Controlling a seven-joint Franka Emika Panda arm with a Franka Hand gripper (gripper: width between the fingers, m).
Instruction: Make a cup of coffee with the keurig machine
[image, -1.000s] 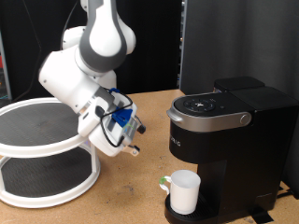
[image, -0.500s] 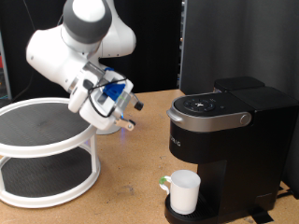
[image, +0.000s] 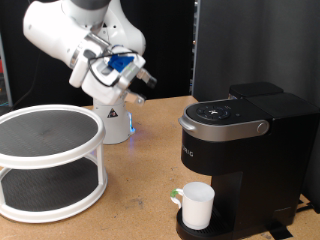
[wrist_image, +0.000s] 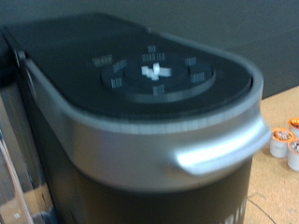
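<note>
The keurig machine (image: 245, 150) stands black and boxy at the exterior view's right, its lid down and the silver-grey handle (image: 228, 127) curving across the front. The white cup (image: 197, 205) sits on the drip tray under the spout. My gripper (image: 146, 88) hangs high at the exterior view's upper left, well apart from the machine, fingers pointing toward it, open and holding nothing. In the wrist view the keurig machine's top (wrist_image: 154, 75) with its ring of buttons and the handle (wrist_image: 220, 154) fill the picture, blurred. No fingers show there.
A white two-tier round rack (image: 50, 125) stands at the exterior view's left. The arm's white base (image: 113, 122) is behind it on the wooden table. Small pods (wrist_image: 285, 142) lie on the table beside the machine. A black backdrop is behind.
The arm has risen from low over the table to high up. The gripper has swung up and turned to face the machine. Cup and machine have not moved.
</note>
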